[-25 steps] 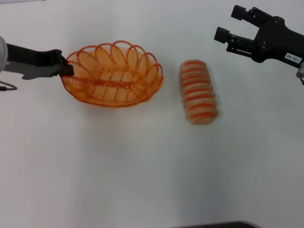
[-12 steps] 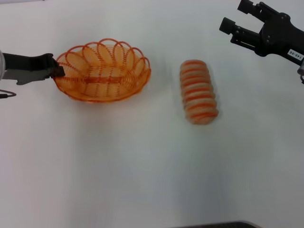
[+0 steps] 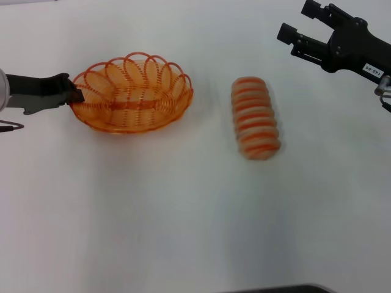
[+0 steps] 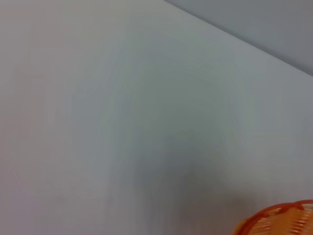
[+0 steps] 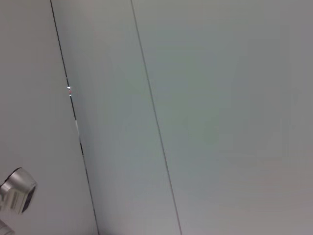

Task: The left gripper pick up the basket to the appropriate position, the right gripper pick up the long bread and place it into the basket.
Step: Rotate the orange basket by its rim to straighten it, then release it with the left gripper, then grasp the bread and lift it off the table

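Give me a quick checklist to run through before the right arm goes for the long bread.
1. Left gripper shut on the rim of the basket: ok.
2. Basket holds nothing: ok.
3. Long bread lies free on the table, apart from the basket: ok.
4. Right gripper fingers open: ok.
5. Right gripper lined up over the bread: not ok, it is off to the far right side.
6. Basket resting on the table or lifted: cannot tell.
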You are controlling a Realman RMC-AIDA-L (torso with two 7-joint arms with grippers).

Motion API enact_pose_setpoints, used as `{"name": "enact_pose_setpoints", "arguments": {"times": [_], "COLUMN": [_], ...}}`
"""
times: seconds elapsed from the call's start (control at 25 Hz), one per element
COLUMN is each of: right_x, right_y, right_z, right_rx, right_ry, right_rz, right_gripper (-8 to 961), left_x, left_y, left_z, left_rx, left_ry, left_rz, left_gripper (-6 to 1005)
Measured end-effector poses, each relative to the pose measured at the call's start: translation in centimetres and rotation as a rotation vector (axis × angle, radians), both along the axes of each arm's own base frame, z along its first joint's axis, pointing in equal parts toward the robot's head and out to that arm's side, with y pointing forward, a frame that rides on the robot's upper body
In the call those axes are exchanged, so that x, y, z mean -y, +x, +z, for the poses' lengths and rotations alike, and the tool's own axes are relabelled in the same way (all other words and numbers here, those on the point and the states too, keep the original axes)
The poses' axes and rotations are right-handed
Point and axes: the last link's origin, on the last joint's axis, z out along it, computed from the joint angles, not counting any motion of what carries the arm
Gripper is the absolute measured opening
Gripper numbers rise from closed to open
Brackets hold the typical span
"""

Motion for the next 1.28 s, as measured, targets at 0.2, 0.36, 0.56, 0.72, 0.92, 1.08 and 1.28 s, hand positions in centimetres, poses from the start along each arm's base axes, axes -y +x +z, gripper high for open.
{"name": "enact_pose_setpoints", "arguments": {"times": [0.2, 0.36, 0.56, 0.72, 0.92, 1.08, 1.28], "right_x": [0.0, 0.0, -0.1, -0.3, -0.5, -0.8, -1.2], "right_y": [0.0, 0.0, -0.2, -0.3, -0.3, -0.3, 0.0], "right_z": [0.0, -0.1, -0.1, -0.1, -0.1, -0.3, -0.1], "right_rx": [-0.001, 0.0, 0.0, 0.002, 0.008, 0.001, -0.016], "right_ry": [0.001, -0.001, -0.002, -0.004, -0.001, 0.0, 0.011], "right_rz": [-0.002, -0.001, 0.004, 0.007, 0.003, -0.013, -0.052], "right_gripper": [902, 902, 902, 902, 902, 902, 902], "left_x": [-0.1, -0.1, 0.0, 0.1, 0.3, 0.4, 0.8], "left_y": [0.0, 0.0, -0.1, -0.2, -0.1, -0.1, -1.1], "left_z": [0.1, 0.1, 0.1, -0.1, 0.3, 1.1, 2.6], "left_rx": [0.0, 0.0, 0.002, 0.007, 0.031, 0.076, 0.089], "left_ry": [0.008, 0.005, -0.001, -0.007, 0.003, 0.041, 0.106], "left_rz": [0.004, 0.003, 0.006, 0.007, -0.057, -0.131, -0.219], "left_gripper": [75, 75, 108, 198, 381, 546, 779]}}
